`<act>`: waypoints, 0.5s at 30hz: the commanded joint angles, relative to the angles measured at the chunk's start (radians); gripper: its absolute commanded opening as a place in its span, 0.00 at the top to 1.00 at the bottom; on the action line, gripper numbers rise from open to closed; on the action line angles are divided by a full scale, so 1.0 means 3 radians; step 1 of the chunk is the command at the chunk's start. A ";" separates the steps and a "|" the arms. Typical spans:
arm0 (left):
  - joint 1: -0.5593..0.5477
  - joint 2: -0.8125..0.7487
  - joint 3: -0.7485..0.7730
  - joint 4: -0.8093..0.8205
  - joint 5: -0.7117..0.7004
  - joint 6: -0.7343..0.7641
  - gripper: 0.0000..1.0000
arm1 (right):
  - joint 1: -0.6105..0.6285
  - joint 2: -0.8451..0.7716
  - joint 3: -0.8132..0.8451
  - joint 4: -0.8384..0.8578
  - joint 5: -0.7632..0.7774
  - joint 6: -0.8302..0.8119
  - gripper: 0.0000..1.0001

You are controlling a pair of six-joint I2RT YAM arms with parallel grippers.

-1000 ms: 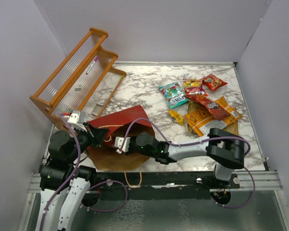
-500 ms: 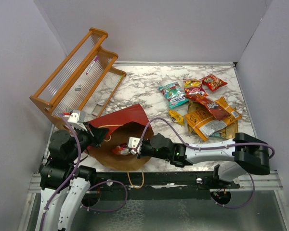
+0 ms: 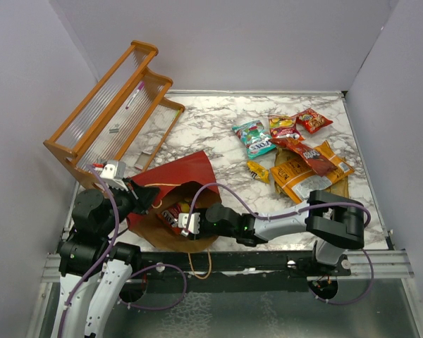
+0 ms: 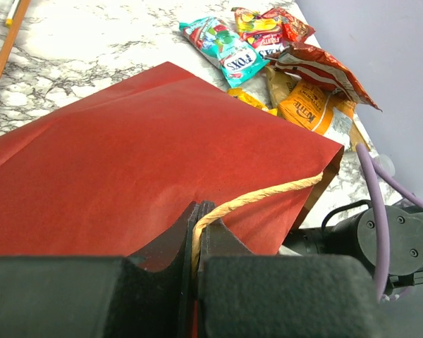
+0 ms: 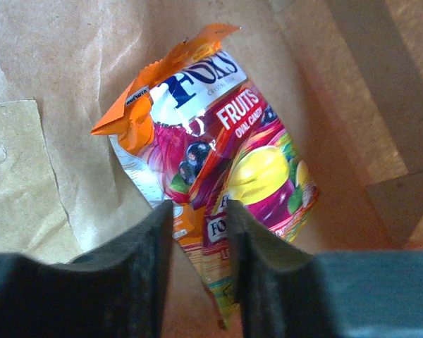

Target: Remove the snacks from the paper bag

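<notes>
The paper bag (image 3: pixel 178 171) lies on its side, red outside, its brown mouth facing my arms. My left gripper (image 4: pixel 197 211) is shut on its twine handle (image 4: pixel 268 193) and holds the top wall (image 4: pixel 127 155) up. My right gripper (image 3: pixel 185 220) reaches into the mouth, its jaws apart. Between them lies the lower corner of a colourful fruit-candy packet (image 5: pixel 247 162) on the brown inside; from above that packet (image 3: pixel 173 211) shows red. Other snacks lie on the marble at the right: a teal packet (image 3: pixel 254 137), a red one (image 3: pixel 314 120), a small yellow one (image 3: pixel 258 171) and the orange chip bag (image 3: pixel 303 172).
A wooden rack (image 3: pixel 113 105) leans at the back left. A loose twine loop (image 3: pixel 195 264) hangs over the table's near edge. Grey walls close in on the left, right and back.
My right gripper has shifted inside the bag mouth and its jaws have gone from shut to apart. A red packet now shows beside it. The left gripper has not moved.
</notes>
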 commanded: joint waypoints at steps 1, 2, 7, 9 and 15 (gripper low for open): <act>0.0024 0.0016 0.0032 0.0018 -0.0055 0.0007 1.00 | 0.0046 -0.0003 -0.0028 0.0196 -0.0094 -0.0439 0.43; 0.0022 0.0015 0.0030 0.0020 -0.0054 0.0007 1.00 | 0.0061 -0.0003 -0.0014 0.0175 -0.0151 -0.0522 0.37; 0.0026 -0.0022 0.0029 0.0012 -0.0069 0.0004 1.00 | 0.0116 0.0138 0.0178 0.0124 -0.0270 -0.0806 0.15; 0.0028 -0.0021 0.0034 0.0001 -0.0078 0.0002 1.00 | 0.0124 0.0244 0.0271 0.0113 -0.0257 -0.0882 0.12; 0.0029 -0.0016 0.0035 -0.0014 -0.0074 0.0007 1.00 | 0.0128 0.0563 0.0473 0.0261 -0.0107 -0.0955 0.07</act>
